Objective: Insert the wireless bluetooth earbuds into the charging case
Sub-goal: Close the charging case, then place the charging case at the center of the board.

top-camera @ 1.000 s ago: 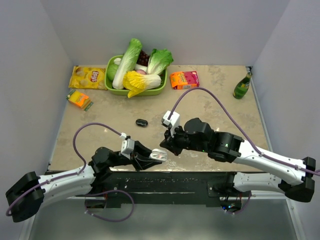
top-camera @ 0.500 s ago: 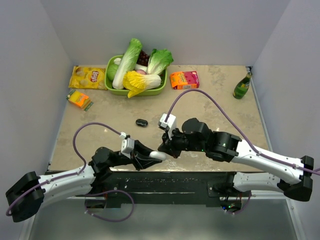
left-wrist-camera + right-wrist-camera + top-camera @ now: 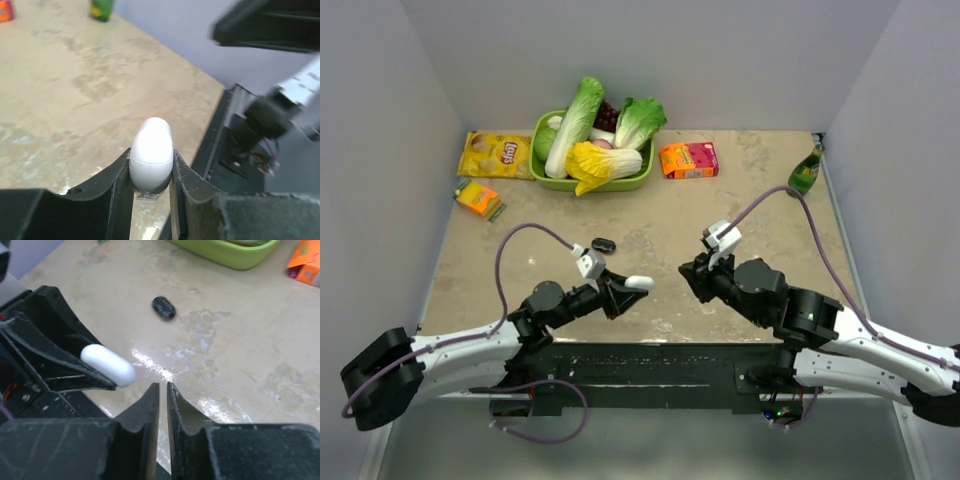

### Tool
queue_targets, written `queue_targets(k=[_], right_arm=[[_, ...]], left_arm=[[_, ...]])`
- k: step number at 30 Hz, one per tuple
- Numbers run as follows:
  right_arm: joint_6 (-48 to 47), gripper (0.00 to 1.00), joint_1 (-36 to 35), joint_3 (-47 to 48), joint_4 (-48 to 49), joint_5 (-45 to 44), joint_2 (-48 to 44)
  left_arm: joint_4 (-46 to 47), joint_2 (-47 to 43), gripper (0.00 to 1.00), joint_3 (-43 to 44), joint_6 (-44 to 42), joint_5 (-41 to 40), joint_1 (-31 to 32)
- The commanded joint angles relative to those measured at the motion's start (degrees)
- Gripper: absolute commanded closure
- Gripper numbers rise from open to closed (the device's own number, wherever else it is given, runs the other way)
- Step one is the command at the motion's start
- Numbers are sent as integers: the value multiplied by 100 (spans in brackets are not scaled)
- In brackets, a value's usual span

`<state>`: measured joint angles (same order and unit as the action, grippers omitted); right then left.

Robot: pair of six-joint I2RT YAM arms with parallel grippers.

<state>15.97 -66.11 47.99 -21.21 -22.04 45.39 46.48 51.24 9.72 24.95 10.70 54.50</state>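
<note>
The left fingers [image 3: 118, 181] clamp the closed charging case [image 3: 151, 150], right fingers [image 3: 144, 416] pinched together, empty; best set down level, gently.

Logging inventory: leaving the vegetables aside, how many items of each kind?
Oval cases: 2, white charging case, black oval object
Snack packs: 3, chip bag, orange box, small orange pack
Bottles: 1, green bottle
Baskets: 1, green basket
Total: 7

— Left wrist feed, what have you got?
— I see the left gripper [image 3: 151, 167] clamped on the charging case [image 3: 151, 145], lid closed, its rounded end past the fingertips. Tan table [image 3: 75, 90] beyond, green bottle [image 3: 101, 9] far off. A blurred dark shape [image 3: 270, 25] sits upper right.
</note>
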Motion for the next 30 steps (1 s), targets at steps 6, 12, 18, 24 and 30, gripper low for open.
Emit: queue_targets(k=[6,12,18,24,30], right_arm=[[539,71,-8,-676,636,-1022,392],[785,65,1,-870,311,-732,313],[785,63,1,-1098,381,-635,-3],[759,62,1,-1090,381,-626,110],[811,61,1,-1090,346,-731,102]], left_arm=[[-1124,3240,100,2262,669,-1335,-764],[-896,4867,100,2904,853,-273,-1529],[-754,5387,90,3036,836,-85,-1715],[-824,5239,55,2818,889,-225,-1723],[-1193,4290,12,2282,915,-875,-1802]])
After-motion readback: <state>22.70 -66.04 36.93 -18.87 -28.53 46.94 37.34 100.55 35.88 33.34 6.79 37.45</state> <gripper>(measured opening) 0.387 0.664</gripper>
